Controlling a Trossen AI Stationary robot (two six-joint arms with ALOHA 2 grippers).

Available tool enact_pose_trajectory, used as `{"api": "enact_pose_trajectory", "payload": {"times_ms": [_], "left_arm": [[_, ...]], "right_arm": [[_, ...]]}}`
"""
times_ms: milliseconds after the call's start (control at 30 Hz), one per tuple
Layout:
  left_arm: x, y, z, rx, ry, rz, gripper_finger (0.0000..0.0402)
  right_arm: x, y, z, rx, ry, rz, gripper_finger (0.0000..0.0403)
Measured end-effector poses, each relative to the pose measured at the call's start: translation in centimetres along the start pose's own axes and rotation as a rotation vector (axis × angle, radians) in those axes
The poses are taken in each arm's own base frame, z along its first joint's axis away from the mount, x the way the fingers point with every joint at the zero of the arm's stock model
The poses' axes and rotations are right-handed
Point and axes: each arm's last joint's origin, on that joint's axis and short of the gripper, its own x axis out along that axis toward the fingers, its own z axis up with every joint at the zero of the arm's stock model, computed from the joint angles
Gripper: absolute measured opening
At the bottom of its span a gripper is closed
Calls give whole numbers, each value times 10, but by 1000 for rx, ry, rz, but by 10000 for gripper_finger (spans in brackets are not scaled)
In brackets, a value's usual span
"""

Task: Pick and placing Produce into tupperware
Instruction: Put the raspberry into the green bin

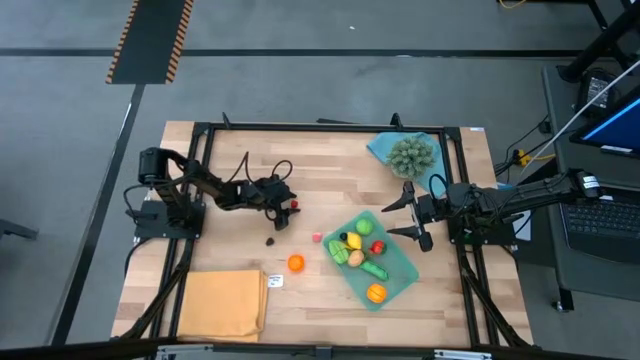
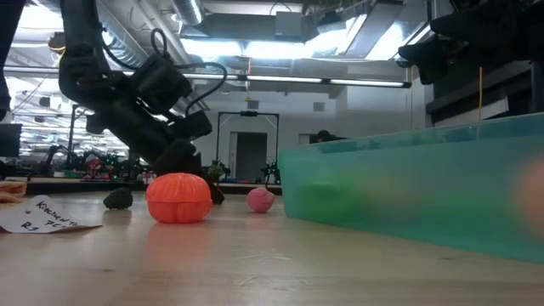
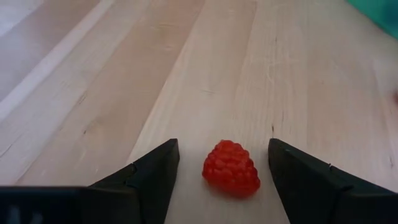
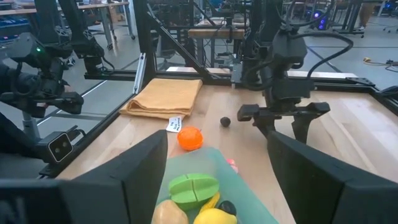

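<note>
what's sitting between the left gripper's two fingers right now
A red raspberry lies on the wood between the left gripper's open fingers, untouched by either. The left wrist view shows it.

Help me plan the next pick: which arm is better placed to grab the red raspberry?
Left. The left gripper is open with the raspberry between its fingers; the right gripper hovers by the tupperware.

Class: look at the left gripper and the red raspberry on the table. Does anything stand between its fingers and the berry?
Nothing visible does. The raspberry lies on bare wood between the open fingers of the left gripper, with a clear gap each side.
</note>
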Motion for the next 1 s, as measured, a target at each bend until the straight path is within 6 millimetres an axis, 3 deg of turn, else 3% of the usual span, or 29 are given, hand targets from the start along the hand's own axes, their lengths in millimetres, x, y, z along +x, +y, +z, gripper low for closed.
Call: {"api": "enact_pose_trajectory", "payload": {"times_ms": [267, 700, 1000], "left_arm": [[0, 0, -2, -4, 23, 4, 212], [0, 0, -4, -6, 44, 5, 203], [0, 1, -5, -9, 45, 12, 133]], "right_arm": [[0, 0, -1, 1, 9, 0, 278], [0, 0, -1, 1, 9, 0, 278], [0, 0, -1, 1, 11, 0, 278]]}}
